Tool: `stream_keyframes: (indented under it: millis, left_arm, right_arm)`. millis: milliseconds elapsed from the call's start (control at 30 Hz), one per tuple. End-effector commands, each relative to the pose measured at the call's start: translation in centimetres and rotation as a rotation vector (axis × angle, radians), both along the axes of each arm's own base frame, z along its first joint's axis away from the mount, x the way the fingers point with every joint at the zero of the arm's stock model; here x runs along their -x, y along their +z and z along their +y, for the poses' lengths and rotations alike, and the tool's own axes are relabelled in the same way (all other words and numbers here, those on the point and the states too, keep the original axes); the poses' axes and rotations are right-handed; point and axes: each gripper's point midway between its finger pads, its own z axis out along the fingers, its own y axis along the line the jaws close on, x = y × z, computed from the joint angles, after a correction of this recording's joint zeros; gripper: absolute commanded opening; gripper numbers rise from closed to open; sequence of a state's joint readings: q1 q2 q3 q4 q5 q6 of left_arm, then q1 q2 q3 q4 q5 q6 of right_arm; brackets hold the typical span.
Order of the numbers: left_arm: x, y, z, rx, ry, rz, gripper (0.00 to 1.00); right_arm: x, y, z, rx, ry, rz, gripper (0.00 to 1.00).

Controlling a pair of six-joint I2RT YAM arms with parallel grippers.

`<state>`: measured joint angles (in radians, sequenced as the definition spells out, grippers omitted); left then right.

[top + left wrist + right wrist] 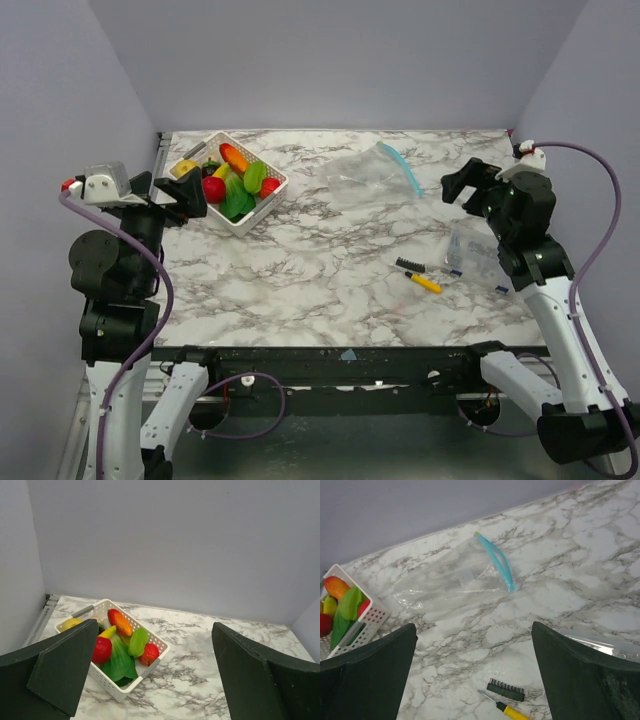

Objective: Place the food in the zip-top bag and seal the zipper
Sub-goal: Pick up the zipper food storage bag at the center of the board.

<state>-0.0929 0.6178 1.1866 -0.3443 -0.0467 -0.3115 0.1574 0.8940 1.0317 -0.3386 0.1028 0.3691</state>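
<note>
Overhead, you have one white basket [262, 203] far left holding roughly eight food pieces [235, 185]. One zip-top bag [360, 175] lies far centre, zipper [400, 168] along its right edge. One smaller bag [470, 250], one screwdriver [424, 283] and one bit strip [408, 266] sit near right. The left gripper [185, 197] and right gripper [470, 187] are both spread wide, empty.

Left wrist: seven pieces show. Glossy ones may slip your fingers.

Right wrist: the bag seems flat, so food may shove it away. With two clear bags, you may grab the wrong one.
</note>
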Motion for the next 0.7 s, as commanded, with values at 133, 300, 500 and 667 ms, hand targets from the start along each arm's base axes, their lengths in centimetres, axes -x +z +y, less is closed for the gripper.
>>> stream_keyframes:
  millis: [133, 300, 500, 667]
  left_arm:
    - [-1.9, -2.3, -2.1, 0.013, -0.108, 0.07, 0.99]
    - [-2.8, -3.5, -3.1, 0.018, -0.151, 0.084, 0.98]
    - [-4.5, -4.4, -4.6, 0.036, -0.22, 0.154, 0.99]
    - [-6.2, -6.0, -6.1, 0.016, -0.291, 0.226, 0.99]
  right_arm:
    - [-2.1, -4.0, 1.8, -0.044, 0.067, 0.092, 1.0]
    - [-3.0, -5.7, 1.8, -0.037, 0.058, 0.123, 1.0]
    - [-5.2, -8.1, 5.2, -0.106, 0.208, 0.167, 1.0]
    - [-9.1, -11.4, 7.1, -0.137, 0.279, 0.221, 1.0]
